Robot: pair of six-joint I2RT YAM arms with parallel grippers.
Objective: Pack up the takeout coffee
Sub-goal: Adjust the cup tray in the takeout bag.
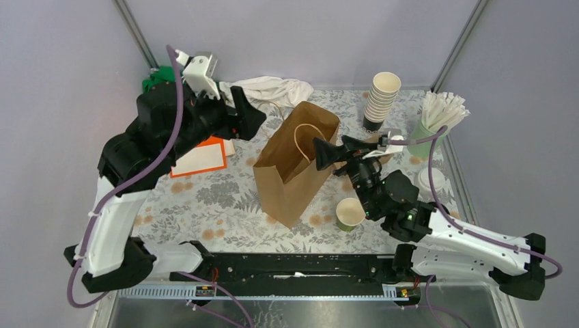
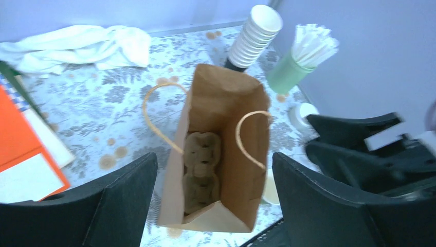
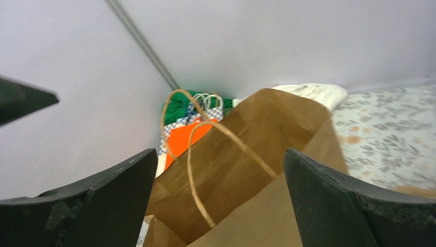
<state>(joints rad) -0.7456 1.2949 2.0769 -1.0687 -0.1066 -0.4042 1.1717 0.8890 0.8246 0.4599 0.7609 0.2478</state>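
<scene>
One small green takeout cup (image 1: 350, 214) with a white inside stands open, with no lid, on the table right of the brown paper bag (image 1: 297, 160); its rim peeks out beside the bag in the left wrist view (image 2: 270, 188). No black lids show. The bag stands open with a pulp cup carrier (image 2: 202, 170) on its bottom. My left gripper (image 1: 251, 116) is open and empty, above and behind the bag's left side (image 2: 213, 170). My right gripper (image 1: 324, 156) is open and empty at the bag's right rim, looking over its handles (image 3: 220, 159).
A tall stack of cream cups (image 1: 381, 99) and a pale green cup of white sticks (image 1: 437, 119) stand at the back right. A white round lid (image 1: 431, 181) lies near the right edge. A white cloth (image 1: 273, 89) lies at the back. An orange pad (image 1: 201, 157) lies left.
</scene>
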